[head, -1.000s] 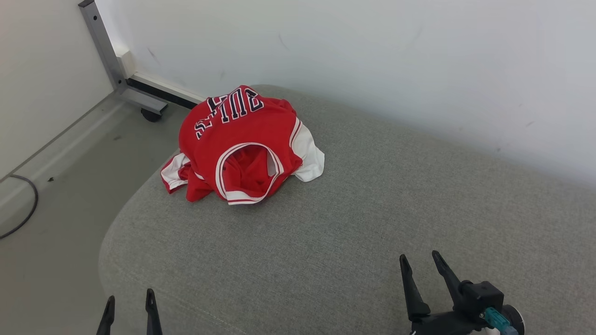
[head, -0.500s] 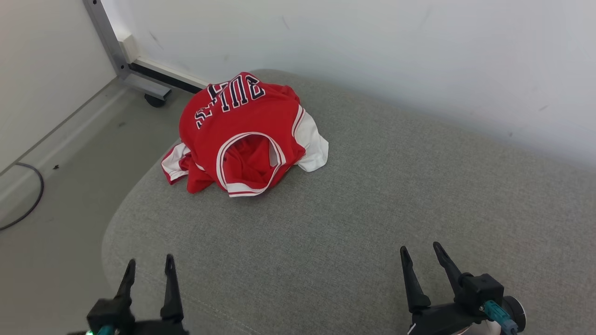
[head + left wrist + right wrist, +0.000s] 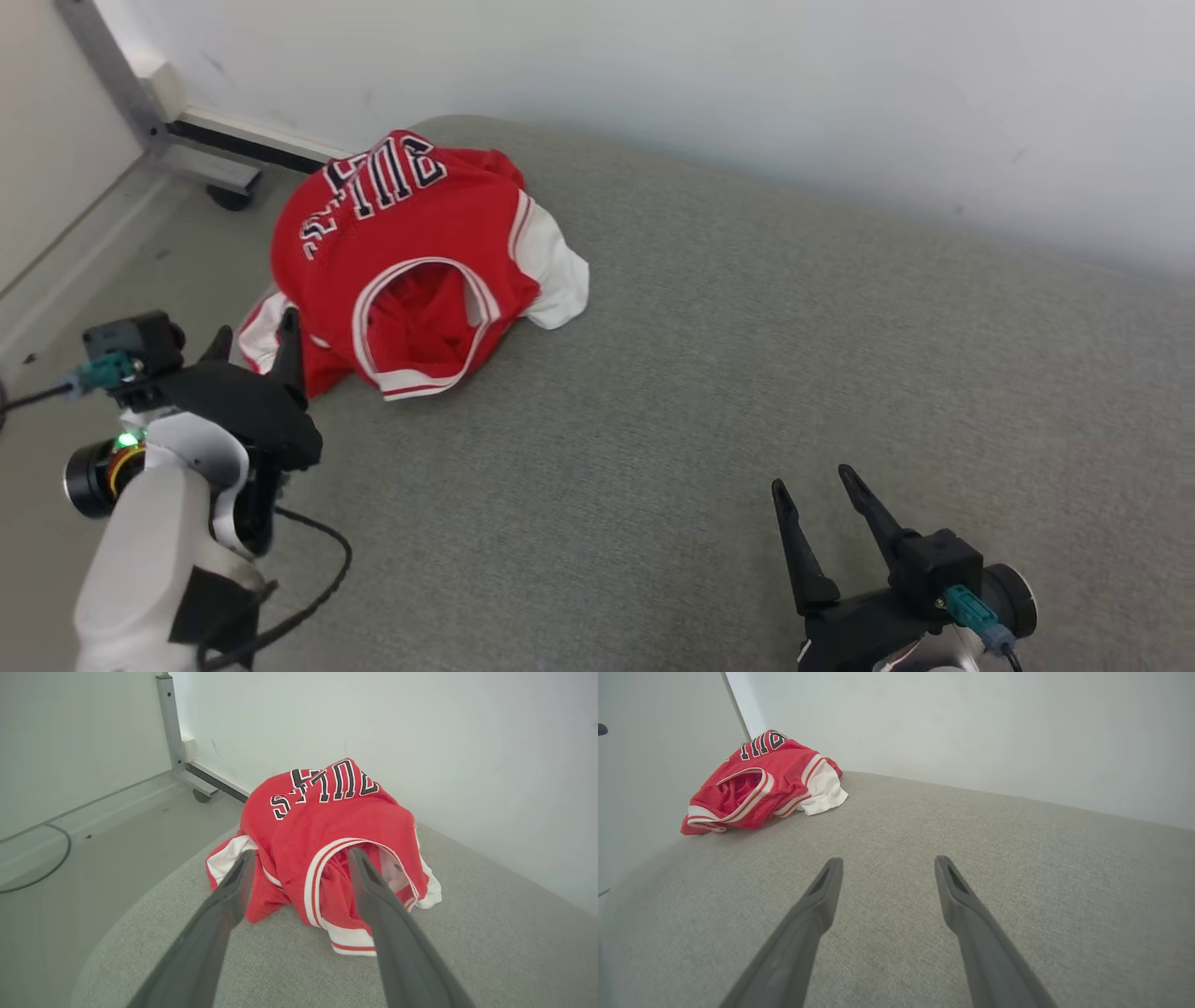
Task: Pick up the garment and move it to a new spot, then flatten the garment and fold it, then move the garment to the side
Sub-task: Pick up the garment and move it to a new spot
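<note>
Over the cushion, the open, empty left end effector has neared the jersey.

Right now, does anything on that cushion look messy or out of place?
The red jersey is bunched in a heap near the far left corner of the grey cushion, not flat, one white-trimmed flap reaching the cushion's edge. Nothing looks spilled or torn.

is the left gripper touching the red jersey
Cannot tell: in head view the left gripper overlaps the jersey edge; neither contact nor gap is plain.
</note>
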